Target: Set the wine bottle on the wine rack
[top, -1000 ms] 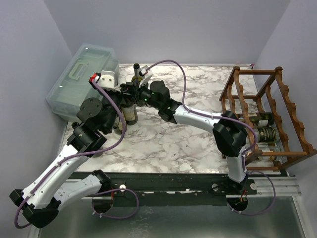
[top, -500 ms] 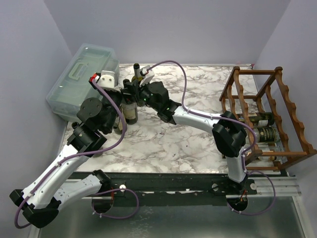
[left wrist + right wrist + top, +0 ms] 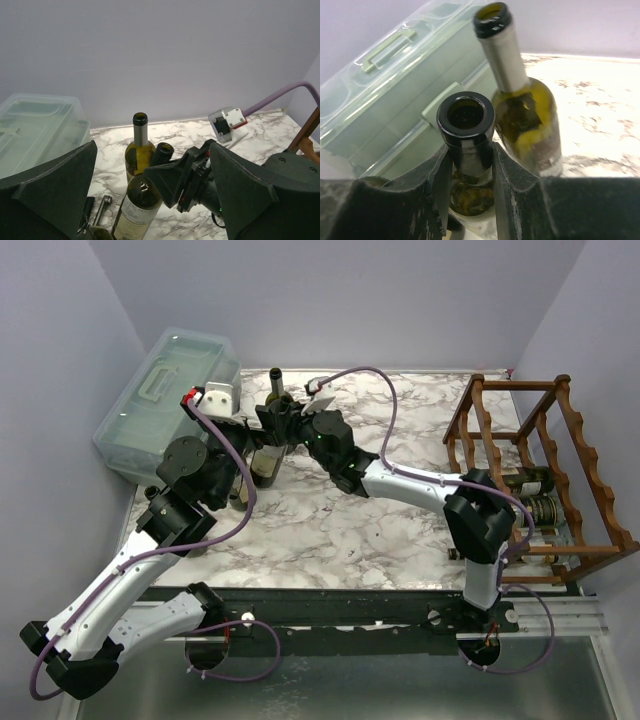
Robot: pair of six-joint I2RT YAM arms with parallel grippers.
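Observation:
Two wine bottles stand together at the back left of the marble table. My right gripper (image 3: pixel 283 420) is shut on the dark neck (image 3: pixel 466 127) of the white-labelled wine bottle (image 3: pixel 139 205), which leans. A second, upright bottle (image 3: pixel 522 107) stands right behind it, and it also shows in the left wrist view (image 3: pixel 139 150). My left gripper (image 3: pixel 152 150) is open and empty, its wide fingers either side of the bottles without touching them. The reddish-brown wine rack (image 3: pixel 590 480) stands at the far right with three bottles (image 3: pixel 527 480) lying in it.
A translucent lidded plastic box (image 3: pixel 165 400) sits at the back left, close beside the bottles, and it also shows in the right wrist view (image 3: pixel 390 75). A small metal tool (image 3: pixel 102 207) lies on the table (image 3: pixel 340 530) by the bottle's base. The purple walls are close.
My right wrist has turned and shifted right, and its elbow has swung right. The held bottle now leans. The left arm has not moved.

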